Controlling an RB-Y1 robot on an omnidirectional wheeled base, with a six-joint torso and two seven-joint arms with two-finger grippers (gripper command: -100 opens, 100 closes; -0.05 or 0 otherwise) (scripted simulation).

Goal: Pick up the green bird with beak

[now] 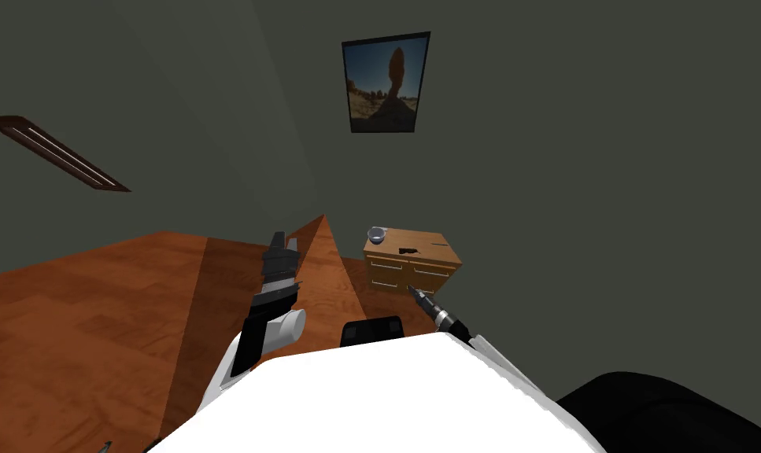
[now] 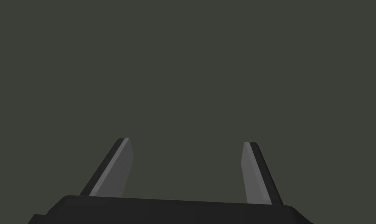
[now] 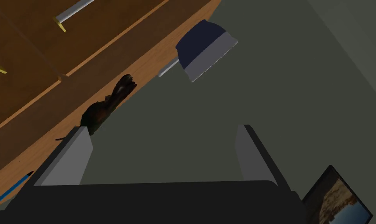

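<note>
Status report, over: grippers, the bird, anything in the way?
Left gripper open, empty. Right gripper open, near the dresser front. Dark bird on its top, ungrasped. Bowl stands apart from it.

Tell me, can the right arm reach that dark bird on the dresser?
Probably yes: the right gripper hangs open close to the dresser, nothing lies between it and the bird, and the bowl stands apart.

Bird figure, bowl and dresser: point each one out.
bird figure (image 3: 106, 104), right wrist view, dark body
bowl (image 3: 198, 42), right wrist view, dark side wall
dresser (image 1: 430, 277), head view, drawer front
</note>
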